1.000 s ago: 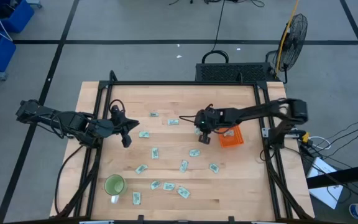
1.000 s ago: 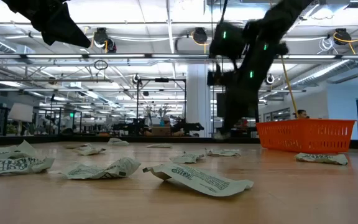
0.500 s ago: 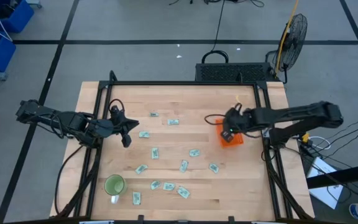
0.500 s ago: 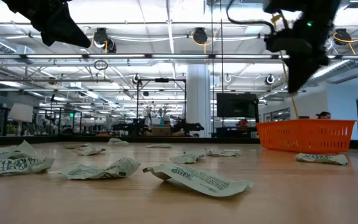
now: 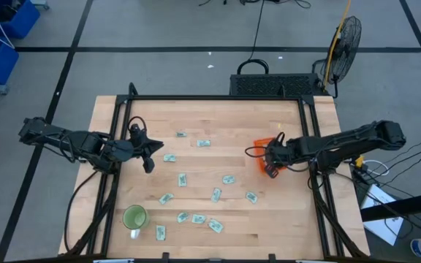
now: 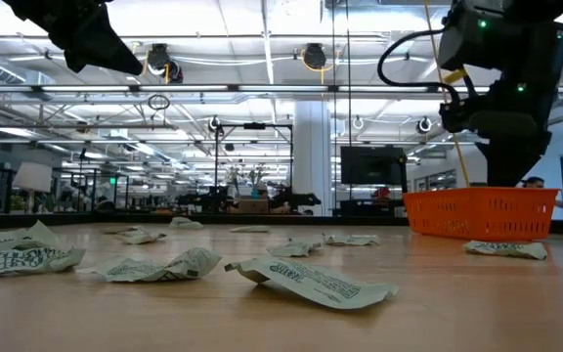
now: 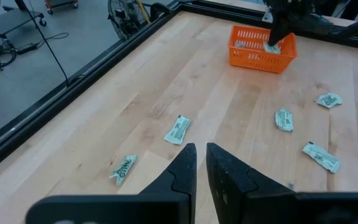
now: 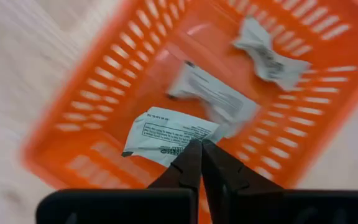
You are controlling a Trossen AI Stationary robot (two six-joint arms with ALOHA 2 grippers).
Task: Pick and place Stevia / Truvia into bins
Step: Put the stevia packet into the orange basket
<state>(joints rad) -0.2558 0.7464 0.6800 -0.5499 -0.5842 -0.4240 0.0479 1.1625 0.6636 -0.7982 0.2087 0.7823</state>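
Observation:
Several pale green-and-white sachets (image 5: 183,179) lie scattered flat on the wooden table. The orange tray (image 5: 264,144) stands at the table's right, and two sachets (image 8: 213,96) lie in it. My right gripper (image 8: 199,149) hangs over the tray, pointing down into it, shut on one sachet (image 8: 166,134). In the left wrist view it shows as the dark gripper (image 7: 272,37) above the tray (image 7: 261,53). My left gripper (image 7: 201,158) waits slightly open above the table's left side, over bare wood, touching nothing. My right gripper pinches the sachet between its two fingertips by one short edge (image 8: 190,138), coming from above and pointing down. The rest of the sachet sticks out sideways from the fingers just above the tray's floor (image 8: 104,162). Whether it rests on the floor I cannot tell.
A round green cup (image 5: 134,217) stands near the table's near left corner. A black frame (image 5: 115,131) runs along the table's left, far and right edges. One sachet (image 6: 501,248) lies a clear gap in front of the tray. Bare wood lies between the tray and the far edge.
My right gripper has risen from the middle of the table and swung toward the right edge to the orange tray. There it has come down until its fingers reach into the tray.

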